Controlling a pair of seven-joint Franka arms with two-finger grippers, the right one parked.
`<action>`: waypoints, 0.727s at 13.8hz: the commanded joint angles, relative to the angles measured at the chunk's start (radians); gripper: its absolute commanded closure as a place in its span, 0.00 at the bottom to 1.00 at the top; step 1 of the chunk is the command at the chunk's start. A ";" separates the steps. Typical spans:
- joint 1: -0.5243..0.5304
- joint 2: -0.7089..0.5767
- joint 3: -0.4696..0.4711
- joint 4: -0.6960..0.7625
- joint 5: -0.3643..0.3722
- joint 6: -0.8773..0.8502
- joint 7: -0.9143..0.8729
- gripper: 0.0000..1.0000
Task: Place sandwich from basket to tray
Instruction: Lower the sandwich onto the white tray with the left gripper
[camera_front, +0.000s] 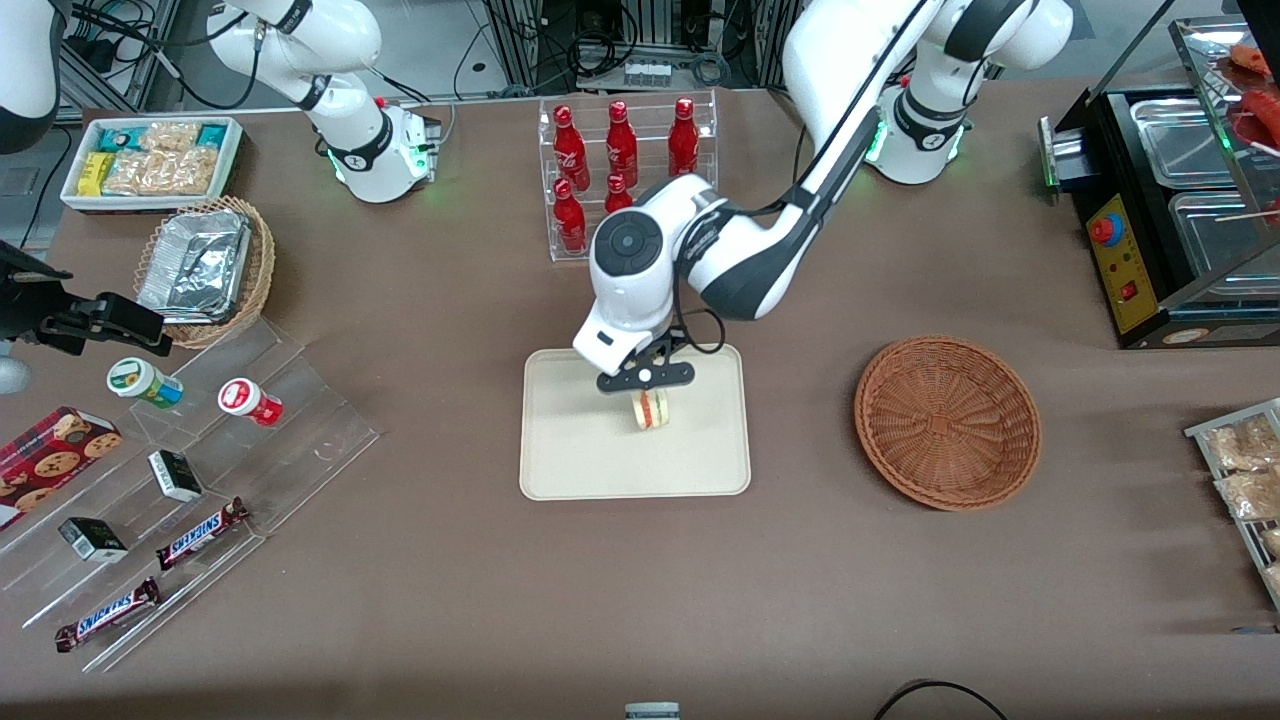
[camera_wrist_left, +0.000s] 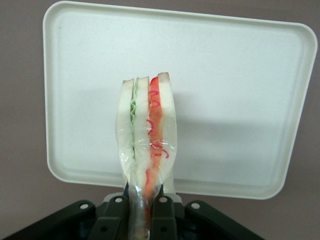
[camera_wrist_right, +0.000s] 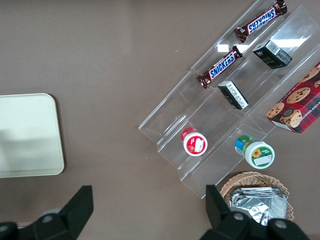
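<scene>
My left gripper hangs over the middle of the cream tray, shut on the wrapped sandwich. In the left wrist view the sandwich stands on edge between the black fingers, its green and red filling layers facing the camera, with the tray under it. Whether the sandwich touches the tray I cannot tell. The reddish-brown wicker basket sits beside the tray toward the working arm's end of the table, with nothing in it.
A clear rack of red bottles stands farther from the front camera than the tray. A tan basket of foil trays, a clear stepped shelf with snacks, and a white bin of packets lie toward the parked arm's end. A black food warmer stands at the working arm's end.
</scene>
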 joint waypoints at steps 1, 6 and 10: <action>-0.038 0.072 0.014 0.069 0.059 -0.001 -0.004 1.00; -0.041 0.128 0.014 0.066 0.062 0.115 0.026 1.00; -0.044 0.151 0.014 0.063 0.063 0.177 0.057 1.00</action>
